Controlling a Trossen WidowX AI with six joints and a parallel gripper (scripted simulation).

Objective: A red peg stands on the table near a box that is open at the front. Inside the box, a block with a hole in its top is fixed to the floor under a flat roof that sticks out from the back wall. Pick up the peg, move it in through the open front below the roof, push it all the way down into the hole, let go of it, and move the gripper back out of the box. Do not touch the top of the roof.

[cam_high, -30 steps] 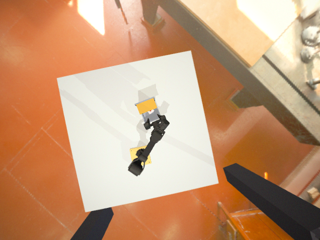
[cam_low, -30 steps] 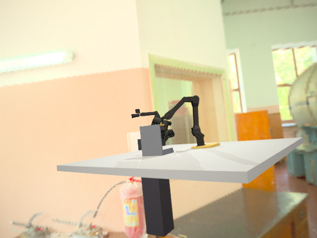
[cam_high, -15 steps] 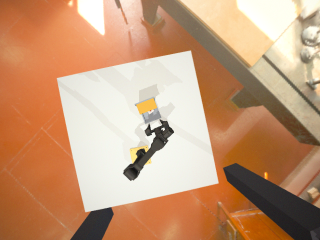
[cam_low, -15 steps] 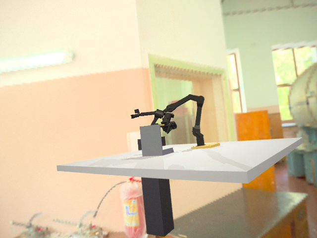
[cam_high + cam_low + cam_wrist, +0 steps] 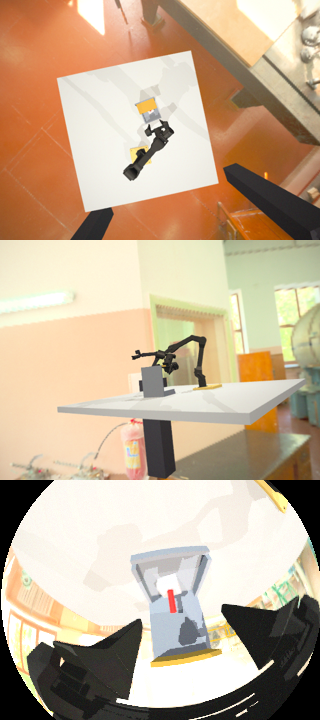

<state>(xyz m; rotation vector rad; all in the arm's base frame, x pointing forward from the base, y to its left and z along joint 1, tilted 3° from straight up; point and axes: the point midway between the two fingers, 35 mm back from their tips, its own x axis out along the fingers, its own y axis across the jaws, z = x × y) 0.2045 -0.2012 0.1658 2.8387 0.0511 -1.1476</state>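
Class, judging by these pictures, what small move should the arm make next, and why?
Probably a slight further retreat from the box, staying off the yellow roof: the red peg stands at the white block inside, and the tool is open, outside the open front.

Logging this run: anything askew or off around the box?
Nothing stands out. The red peg stands at the white block inside the box, under the roof. The open gripper is outside the front. Whether the peg is fully seated, I can't tell.
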